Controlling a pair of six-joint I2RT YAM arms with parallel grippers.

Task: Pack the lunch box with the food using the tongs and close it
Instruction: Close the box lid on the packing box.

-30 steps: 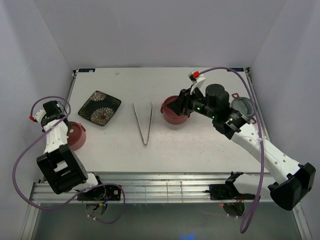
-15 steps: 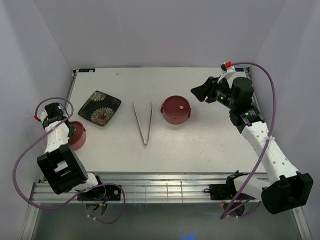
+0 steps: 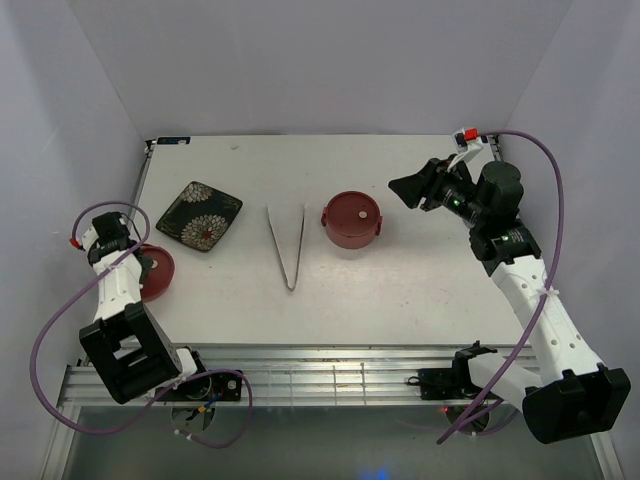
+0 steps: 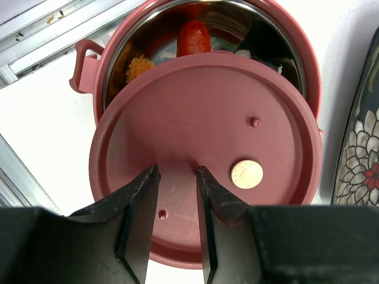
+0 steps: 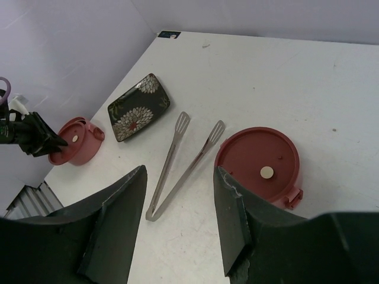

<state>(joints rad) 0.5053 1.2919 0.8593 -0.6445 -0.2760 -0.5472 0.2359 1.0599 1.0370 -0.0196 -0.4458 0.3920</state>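
White tabletop, left edge: the left gripper hangs, jaws narrowly apart and empty, over the lid lying askew on a lunch box tier. A clumsy push could tip it onto the food. Only the left wrist view shows that food; the top view adds the tongs mid-surface and the wide-apart, empty right gripper.

Overhead camera looks down; left wrist close above a tier, right wrist (higher) sees it too.

lidded tier, tongs beside, other tier half-covered
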